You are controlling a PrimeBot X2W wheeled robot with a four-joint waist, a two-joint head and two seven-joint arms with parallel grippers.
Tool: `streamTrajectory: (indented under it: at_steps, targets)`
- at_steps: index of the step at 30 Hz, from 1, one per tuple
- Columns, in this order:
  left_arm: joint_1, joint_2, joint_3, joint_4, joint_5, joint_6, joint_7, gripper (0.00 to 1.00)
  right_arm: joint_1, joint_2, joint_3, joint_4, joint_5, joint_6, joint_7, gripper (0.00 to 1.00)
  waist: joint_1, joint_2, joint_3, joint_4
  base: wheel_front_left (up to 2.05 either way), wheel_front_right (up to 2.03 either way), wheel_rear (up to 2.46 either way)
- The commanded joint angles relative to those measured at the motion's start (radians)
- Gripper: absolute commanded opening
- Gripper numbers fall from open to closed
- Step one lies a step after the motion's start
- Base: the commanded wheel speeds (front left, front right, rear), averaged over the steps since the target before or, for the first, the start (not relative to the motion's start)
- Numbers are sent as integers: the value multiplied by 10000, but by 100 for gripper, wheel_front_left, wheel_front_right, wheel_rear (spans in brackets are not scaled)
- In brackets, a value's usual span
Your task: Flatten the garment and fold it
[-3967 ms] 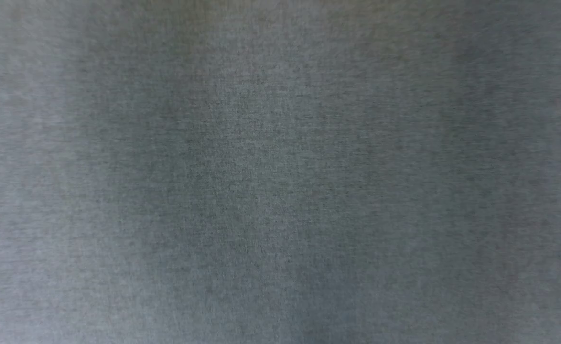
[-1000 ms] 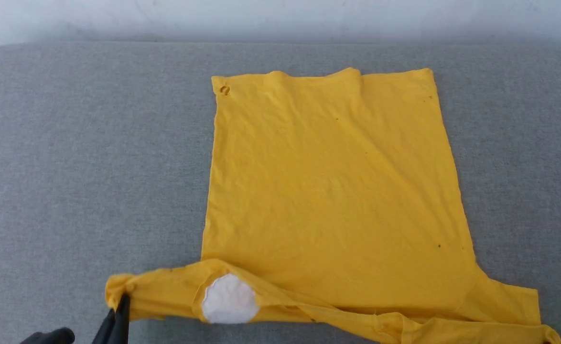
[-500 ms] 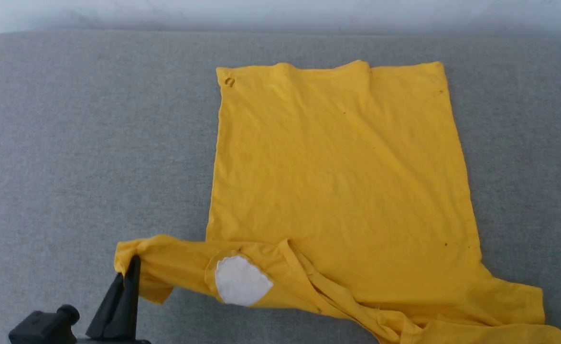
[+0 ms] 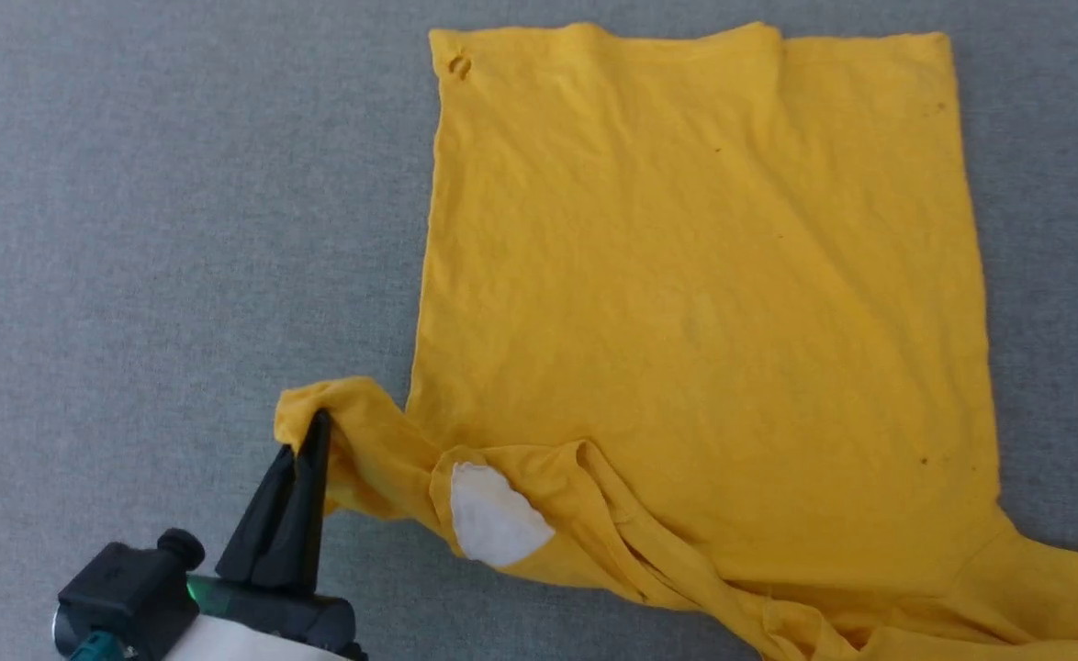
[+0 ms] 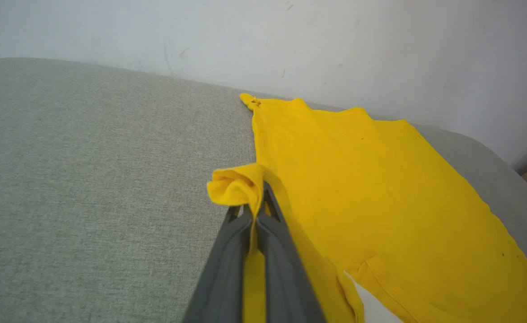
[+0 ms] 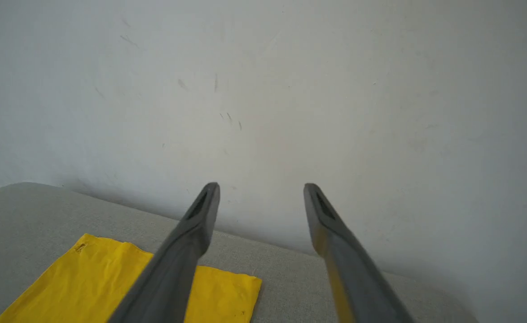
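The bright yellow T-shirt [image 4: 704, 303] lies spread on the grey fabric surface [image 4: 153, 229], plain side up, hem at the far end. Its near left sleeve is lifted and bunched, with a white patch [image 4: 495, 526] showing on the turned-over part. My left gripper [image 4: 317, 424] is shut on that sleeve's tip; in the left wrist view the gripper [image 5: 256, 204] pinches a rolled fold of the T-shirt [image 5: 380, 179]. My right gripper [image 6: 261, 188] is open and held in the air, pointing at the wall above the far edge of the T-shirt [image 6: 111, 278].
A pale wall [image 6: 263, 89] stands right behind the surface's far edge [image 5: 111, 72]. Bare grey fabric stretches left of the shirt. The right sleeve [image 4: 1044, 588] runs to the view's lower right edge.
The head camera has tilted down and closer, so the wall left the picture. My left gripper has carried the sleeve tip inward toward the shirt's body, bunching it more.
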Motion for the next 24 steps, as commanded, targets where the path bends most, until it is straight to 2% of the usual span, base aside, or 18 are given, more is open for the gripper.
streamTrajectory:
  at_steps: [1,5,9,13,24]
  targets:
    - [-301,-113,-125,-50,160,13,-1,0,-896,155,163,890,-536,-9,502,100,-4,0,699,482,0,0,0]
    - [-583,-295,-335,-80,297,-7,-27,0,-2325,430,452,2401,-1602,-9,1291,100,-4,0,1127,796,0,0,0]
    - [-829,-514,-582,-6,365,-80,-70,0,-2901,884,465,3570,-2237,-9,2299,100,-4,0,1556,1143,0,0,0]
    - [-1044,-677,-778,98,480,-137,-148,0,-2869,938,579,3988,-2768,-9,3180,100,-4,0,1989,1421,0,0,0]
    - [-1526,-930,-1061,310,611,-281,-238,0,-2144,1209,8,4258,-3810,-9,4226,100,-4,0,2582,1833,0,0,0]
